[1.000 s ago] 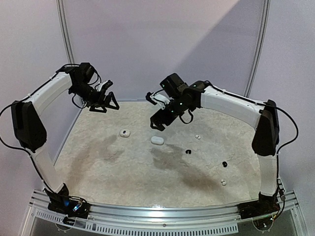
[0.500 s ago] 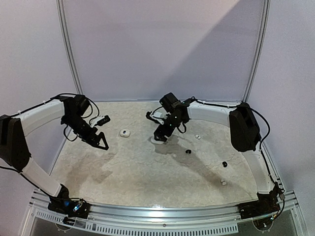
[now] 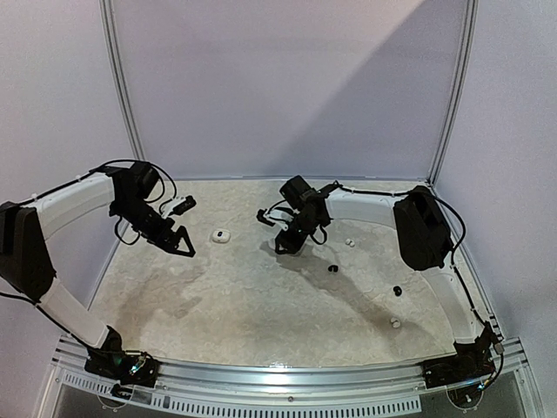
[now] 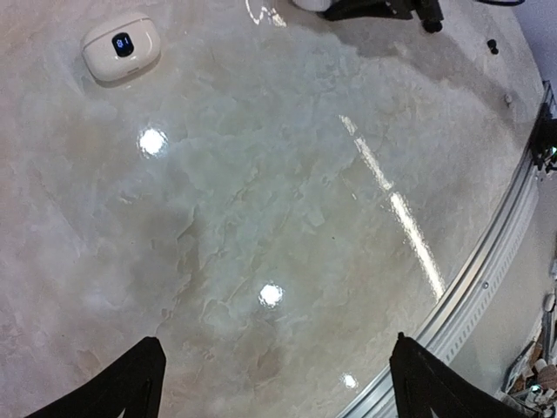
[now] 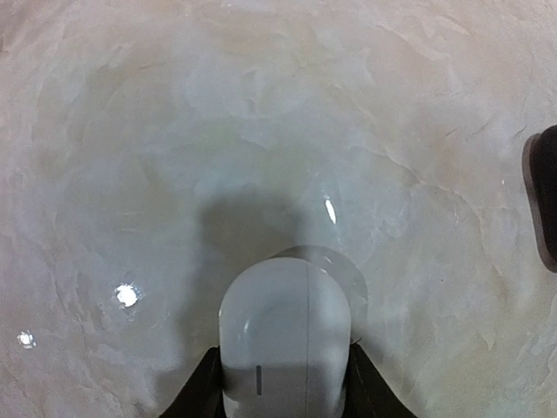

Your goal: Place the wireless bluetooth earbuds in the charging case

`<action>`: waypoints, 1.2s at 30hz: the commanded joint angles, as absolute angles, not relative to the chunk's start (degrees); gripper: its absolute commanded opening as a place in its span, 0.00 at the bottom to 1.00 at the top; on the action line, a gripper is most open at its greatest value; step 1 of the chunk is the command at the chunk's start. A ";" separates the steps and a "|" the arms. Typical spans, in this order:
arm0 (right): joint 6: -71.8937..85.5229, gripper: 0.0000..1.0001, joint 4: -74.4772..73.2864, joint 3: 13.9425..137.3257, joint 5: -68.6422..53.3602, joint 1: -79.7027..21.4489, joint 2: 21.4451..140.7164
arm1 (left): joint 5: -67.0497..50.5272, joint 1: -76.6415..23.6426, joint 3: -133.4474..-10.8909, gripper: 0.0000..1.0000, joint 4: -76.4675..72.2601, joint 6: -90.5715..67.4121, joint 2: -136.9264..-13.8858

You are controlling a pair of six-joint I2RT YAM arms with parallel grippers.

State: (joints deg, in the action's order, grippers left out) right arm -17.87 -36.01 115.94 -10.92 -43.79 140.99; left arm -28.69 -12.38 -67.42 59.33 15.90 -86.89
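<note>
Four earbuds lie loose on the right half of the table [image 3: 244, 305], beyond the metal rail [image 3: 278, 376] at its near edge. Nearest us is a white bud [image 3: 394, 323]. Just beyond it lies a black bud [image 3: 397, 291], then a second black bud [image 3: 332, 269] further left, and a second white bud [image 3: 349, 243] farthest back. All four lie apart from one another, out on the bare surface. The second black bud is the one closest to the right gripper [image 5: 283, 387], just to its near right. In the right wrist view a dark shape [image 5: 541, 196] shows at the right edge; we cannot tell what it is.

The right gripper is clamped on a plain white case [image 5: 283, 322], with a finger on either side. A second ago this case lay free on the table with the arm raised above it. Half a second ago the fingers were already down around it. We cannot tell whether it is now off the surface. The left gripper [image 4: 277, 366] hangs low over the left side with its fingers spread wide and holds nothing; a second ago it was up high.

Between the two grippers, nearer the left one, rests a white case with a dark display [image 4: 121, 48]. Both cases are closed, so their insides are hidden.
</note>
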 commanded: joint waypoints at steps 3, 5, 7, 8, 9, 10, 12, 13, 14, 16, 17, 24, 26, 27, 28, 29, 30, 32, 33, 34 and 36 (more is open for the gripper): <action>-17.90 0.23 -32.01 114.38 -9.85 -44.42 136.53 | -29.24 -12.57 -76.51 0.90 62.95 18.63 -87.55; -17.60 0.18 -26.03 111.19 -6.15 -45.35 132.16 | -27.93 -12.54 -80.65 0.90 64.71 22.64 -87.26; -17.79 0.15 -17.90 106.23 -3.33 -46.45 125.74 | -27.30 -12.55 -84.52 0.91 65.48 27.36 -86.57; -18.33 0.15 -13.51 103.63 -2.04 -47.00 122.32 | -28.80 -12.54 -86.28 0.91 65.34 29.82 -85.86; -18.91 0.15 -9.49 101.14 -0.61 -47.87 118.23 | -32.24 -12.61 -87.82 0.92 65.42 31.83 -85.20; -19.94 0.14 -5.56 99.01 2.24 -48.82 115.98 | -37.26 -12.69 -89.27 0.93 65.60 33.46 -84.55; -23.21 0.12 0.04 95.84 5.19 -51.30 111.49 | -47.34 -12.97 -89.74 0.96 62.17 32.61 -82.44; -25.17 0.11 2.69 94.71 6.59 -52.48 108.99 | -50.85 -13.44 -88.34 0.97 57.15 28.66 -81.09; -26.53 0.10 4.24 93.83 7.87 -53.64 107.36 | -52.39 -14.28 -86.18 0.98 50.65 22.71 -79.38; -30.83 0.10 5.84 92.84 10.05 -55.97 105.08 | -52.17 -16.75 -80.81 0.98 36.52 10.13 -75.88; -32.89 0.10 5.99 92.82 11.43 -57.25 104.54 | -51.62 -18.08 -77.58 0.97 30.68 5.14 -74.10; -43.31 0.09 6.93 93.53 15.65 -63.53 102.51 | -45.26 -25.05 -72.91 0.95 11.76 -14.79 -69.39; -44.24 0.08 7.13 94.10 15.92 -64.39 102.52 | -45.12 -25.05 -73.04 0.91 10.89 -18.99 -70.11; -44.56 0.08 7.08 94.39 15.84 -64.61 102.56 | -45.25 -25.05 -72.78 0.88 10.56 -20.30 -70.34; -44.89 0.08 7.09 94.58 15.78 -65.03 102.57 | -45.49 -25.05 -72.39 0.84 9.54 -21.51 -70.50; -45.18 0.08 7.04 94.71 15.63 -65.31 102.57 | -45.70 -25.07 -72.12 0.80 9.17 -22.30 -70.84; -45.39 0.08 7.11 94.86 15.57 -65.62 102.69 | -45.85 -25.13 -72.00 0.74 9.13 -23.09 -71.29; -46.02 0.08 7.01 95.07 15.64 -66.07 102.81 | -46.04 -25.14 -72.25 0.59 10.13 -23.97 -72.58; -46.27 0.08 6.83 95.17 15.71 -66.29 102.91 | -46.39 -25.18 -72.59 0.54 10.35 -24.29 -73.14; -46.45 0.08 6.67 95.18 15.76 -66.36 102.96 | -46.78 -25.26 -72.93 0.52 10.38 -24.42 -73.54; -46.53 0.09 6.20 95.27 15.65 -66.50 102.94 | -47.12 -25.65 -73.48 0.46 9.81 -24.18 -73.89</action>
